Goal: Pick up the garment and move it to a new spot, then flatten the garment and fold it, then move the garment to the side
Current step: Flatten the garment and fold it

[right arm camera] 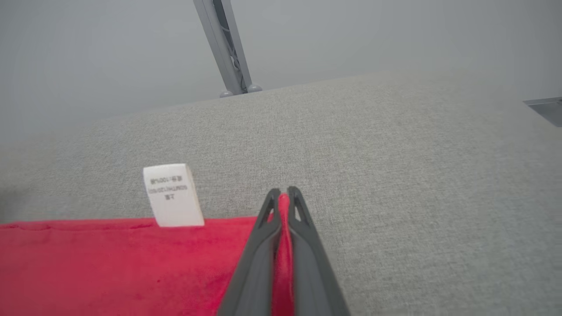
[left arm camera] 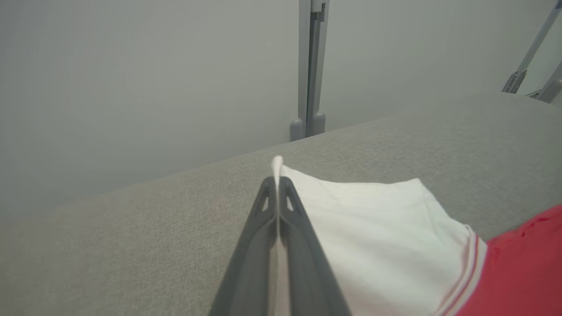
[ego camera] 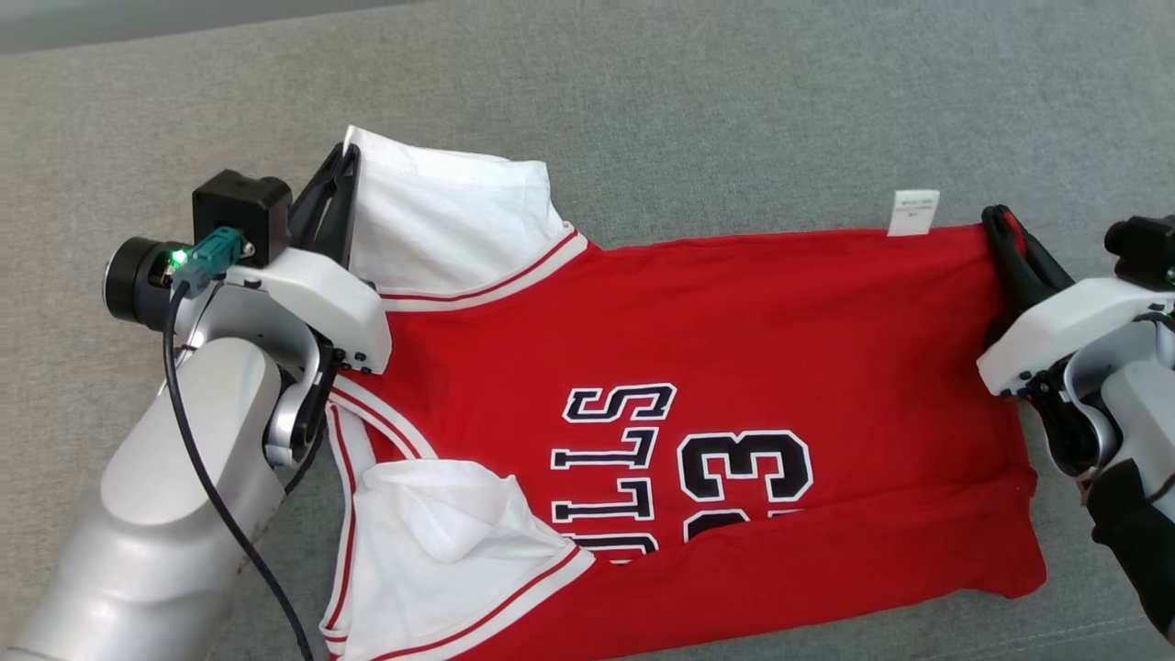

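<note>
The red soft-knit jersey with white sleeves (ego camera: 734, 367) is laid across the middle of the grey fabric-covered bench (ego camera: 734, 110), reaching toward the near edge. The left claw (ego camera: 347, 156) is clamped on the far white sleeve (ego camera: 450, 220). The right claw (ego camera: 999, 218) is clamped on the far hem corner. The cloth is judged light, limp and sag-prone, so hems and corners are to be gripped

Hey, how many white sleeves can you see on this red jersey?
2. The far sleeve, upper left in the head view, is pinched by the left gripper. The near sleeve lies crumpled at the lower left of the jersey, ungripped.
</note>
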{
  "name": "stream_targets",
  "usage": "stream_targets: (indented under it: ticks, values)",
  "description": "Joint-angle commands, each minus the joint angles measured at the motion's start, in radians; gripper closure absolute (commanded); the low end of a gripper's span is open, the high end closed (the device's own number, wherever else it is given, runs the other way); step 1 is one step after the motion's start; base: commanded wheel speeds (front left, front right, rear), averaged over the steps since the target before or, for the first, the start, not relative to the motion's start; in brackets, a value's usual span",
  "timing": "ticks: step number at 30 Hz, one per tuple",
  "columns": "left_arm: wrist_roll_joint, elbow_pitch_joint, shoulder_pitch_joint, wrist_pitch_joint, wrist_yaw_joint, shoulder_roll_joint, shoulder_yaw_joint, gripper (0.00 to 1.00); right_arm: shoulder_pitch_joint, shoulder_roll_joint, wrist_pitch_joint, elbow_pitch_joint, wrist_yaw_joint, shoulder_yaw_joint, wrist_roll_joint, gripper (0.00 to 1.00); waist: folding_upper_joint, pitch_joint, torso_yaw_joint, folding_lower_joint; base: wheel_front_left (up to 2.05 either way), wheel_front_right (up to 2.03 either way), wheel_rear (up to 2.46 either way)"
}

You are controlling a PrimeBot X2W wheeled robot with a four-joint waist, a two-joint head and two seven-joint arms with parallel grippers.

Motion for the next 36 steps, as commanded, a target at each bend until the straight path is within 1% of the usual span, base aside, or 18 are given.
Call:
stream_targets:
  ticks: [1,12,17,21,27,32,36]
  values:
    - [-0.007,-0.016,0.017,-0.001,0.007,0.008,0.005,1.00,0.018,-0.012,-0.005,-0.007,0.000,-0.014,-0.008,1.00,0.0000,-0.013,0.009,0.0000,0.00,0.00,0.00]
    - [-0.022,-0.175,0.132,0.031,0.045,0.049,-0.002,1.00,0.112,-0.026,-0.005,-0.034,0.000,-0.107,-0.072,1.00,0.0000,-0.080,0.037,0.0000,0.00,0.00,0.00]
    - [-0.026,-0.248,0.193,0.055,0.054,0.074,-0.017,1.00,0.150,-0.026,-0.005,-0.056,0.000,-0.139,-0.097,1.00,0.0000,-0.108,0.044,0.0000,0.00,0.00,0.00]
    - [-0.028,-0.294,0.227,0.068,0.064,0.095,-0.020,1.00,0.177,-0.030,-0.005,-0.080,0.000,-0.150,-0.113,1.00,0.0000,-0.120,0.049,0.0000,0.00,0.00,0.00]
    - [-0.030,-0.385,0.284,0.088,0.083,0.133,-0.022,1.00,0.239,-0.039,-0.005,-0.163,0.000,-0.162,-0.137,1.00,0.0000,-0.140,0.061,0.0000,0.00,0.00,0.00]
    - [-0.025,-0.446,0.328,0.108,0.093,0.165,-0.032,1.00,0.290,-0.047,-0.005,-0.203,0.000,-0.167,-0.149,1.00,0.0000,-0.161,0.072,0.0000,0.00,0.00,0.00]
    - [-0.026,-0.490,0.370,0.136,0.084,0.196,-0.052,1.00,0.323,-0.057,-0.005,-0.217,0.000,-0.164,-0.152,1.00,0.0000,-0.181,0.078,0.0000,0.00,0.00,0.00]
